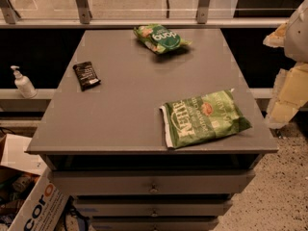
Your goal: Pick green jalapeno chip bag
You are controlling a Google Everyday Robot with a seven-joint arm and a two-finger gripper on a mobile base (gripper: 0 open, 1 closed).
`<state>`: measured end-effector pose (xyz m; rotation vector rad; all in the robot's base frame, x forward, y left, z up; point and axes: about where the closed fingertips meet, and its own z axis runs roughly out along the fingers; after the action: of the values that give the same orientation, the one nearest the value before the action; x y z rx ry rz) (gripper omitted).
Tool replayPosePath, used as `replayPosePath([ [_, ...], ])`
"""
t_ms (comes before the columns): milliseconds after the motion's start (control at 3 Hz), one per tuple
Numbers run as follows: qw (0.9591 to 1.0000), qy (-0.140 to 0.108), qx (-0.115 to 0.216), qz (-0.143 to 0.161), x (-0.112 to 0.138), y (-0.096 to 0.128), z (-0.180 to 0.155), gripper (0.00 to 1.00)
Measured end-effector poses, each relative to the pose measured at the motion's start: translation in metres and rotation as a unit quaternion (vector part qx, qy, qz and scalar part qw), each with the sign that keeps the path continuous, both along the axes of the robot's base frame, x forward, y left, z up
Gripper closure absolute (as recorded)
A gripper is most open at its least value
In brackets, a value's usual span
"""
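Observation:
The green jalapeno chip bag [204,118] lies flat near the front right corner of the grey cabinet top [130,109]. It is light green and crinkly, with white "Kettle" lettering, a small reddish emblem and a white left edge. My gripper [285,97] shows as cream-coloured arm parts at the right edge of the view. It is beyond the cabinet's right side, to the right of the bag and apart from it. It holds nothing that I can see.
A smaller green bag with a dark green oval logo [160,38] lies at the back of the top. A small black packet [86,75] lies at the left. A pump bottle [22,83] stands on a ledge to the left. Cardboard boxes [29,196] sit on the floor at the lower left.

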<state>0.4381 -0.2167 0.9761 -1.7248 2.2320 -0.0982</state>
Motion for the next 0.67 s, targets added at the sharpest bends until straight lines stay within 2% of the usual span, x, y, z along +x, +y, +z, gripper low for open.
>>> replayPosePath([
  [667,0.9999,-0.010,0.007,-0.005,0.0023,0.0014,0.0012,0.00],
])
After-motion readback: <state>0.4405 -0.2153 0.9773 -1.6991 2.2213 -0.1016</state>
